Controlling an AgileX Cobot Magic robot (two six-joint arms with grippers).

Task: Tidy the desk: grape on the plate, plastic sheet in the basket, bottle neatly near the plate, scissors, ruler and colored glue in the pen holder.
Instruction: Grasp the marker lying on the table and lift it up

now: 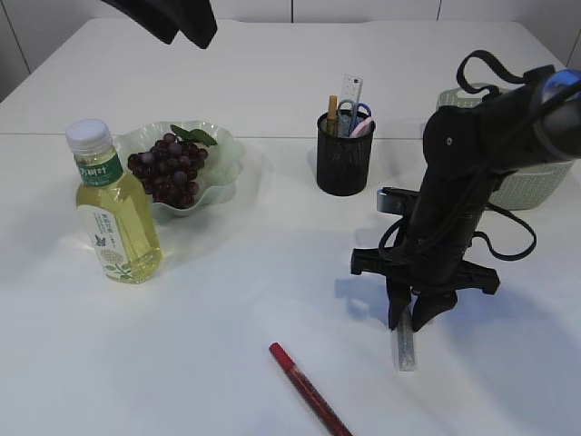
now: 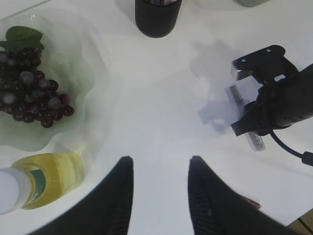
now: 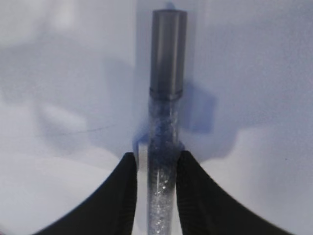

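A glitter-filled colored glue tube (image 3: 164,142) with a grey cap lies flat on the white table (image 1: 272,291). My right gripper (image 3: 156,159) points down over it, open, a finger on each side. The right finger touches the tube; a thin gap shows at the left finger. In the exterior view the tube's end (image 1: 405,352) pokes out below the right gripper (image 1: 413,320). Grapes (image 1: 168,170) lie on the green plate (image 1: 227,154), with the bottle (image 1: 113,213) upright beside it. Scissors (image 1: 357,113) and ruler (image 1: 350,89) stand in the pen holder (image 1: 345,159). My left gripper (image 2: 160,164) hovers open and empty. The plastic sheet is out of view.
A red pen-like stick (image 1: 307,389) lies near the table's front edge, left of the right arm. A pale basket (image 1: 537,182) stands at the back right, behind that arm. The left gripper (image 1: 186,23) hangs high at the back left.
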